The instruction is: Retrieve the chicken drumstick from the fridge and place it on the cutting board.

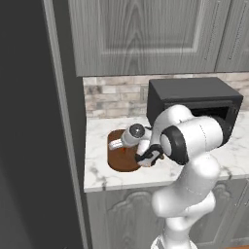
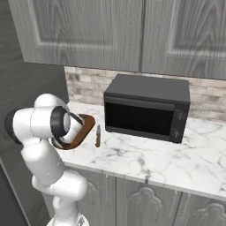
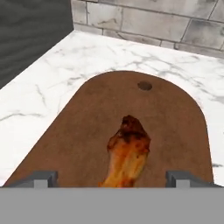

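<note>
Marble counter (image 3: 52, 78), cutting board (image 3: 87, 131) bearing chicken drumstick (image 3: 127, 151), pincer (image 3: 111, 178) wide astride it.

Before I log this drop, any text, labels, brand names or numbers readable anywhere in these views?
None readable.
Microwave: the control strip at its right end shows faint marks, too small and blurred to read.
Cutting board, chicken drumstick, knife, upper cabinet doors: no lettering.
</note>
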Motion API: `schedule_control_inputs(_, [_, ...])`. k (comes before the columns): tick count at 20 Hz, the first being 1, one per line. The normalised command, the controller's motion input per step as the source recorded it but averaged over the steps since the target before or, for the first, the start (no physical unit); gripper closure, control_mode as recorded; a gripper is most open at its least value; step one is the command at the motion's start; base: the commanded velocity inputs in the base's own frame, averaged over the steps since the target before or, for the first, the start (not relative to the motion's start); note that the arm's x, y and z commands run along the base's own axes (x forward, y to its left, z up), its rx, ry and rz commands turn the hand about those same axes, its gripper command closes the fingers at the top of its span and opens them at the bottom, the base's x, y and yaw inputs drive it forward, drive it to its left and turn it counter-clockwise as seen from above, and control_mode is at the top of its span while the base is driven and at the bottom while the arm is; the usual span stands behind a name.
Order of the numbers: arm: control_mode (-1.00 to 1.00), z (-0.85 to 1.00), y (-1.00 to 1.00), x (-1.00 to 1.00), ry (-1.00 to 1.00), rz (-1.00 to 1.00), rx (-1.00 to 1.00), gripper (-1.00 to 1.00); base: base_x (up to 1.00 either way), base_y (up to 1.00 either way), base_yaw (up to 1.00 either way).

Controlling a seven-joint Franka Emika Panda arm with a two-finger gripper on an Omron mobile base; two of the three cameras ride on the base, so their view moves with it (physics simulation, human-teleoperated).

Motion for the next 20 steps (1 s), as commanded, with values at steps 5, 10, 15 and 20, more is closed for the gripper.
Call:
schedule_control_inputs(5, [-1.0, 1.0, -0.11, -1.0, -0.16, 0.0, 0.05, -1.0, 0.0, 0.0, 0.0])
schedule_control_inputs(10, [-1.0, 1.0, -0.16, -1.0, -0.24, 0.0, 0.04, -1.0, 0.0, 0.0, 0.0])
schedule_control_inputs(15, [-1.0, 1.0, -0.34, -1.0, -0.19, 0.0, 0.06, -1.0, 0.0, 0.0, 0.0])
schedule_control_inputs(20, [-1.0, 1.0, -0.52, -1.0, -0.07, 0.0, 0.06, -1.0, 0.0, 0.0, 0.0])
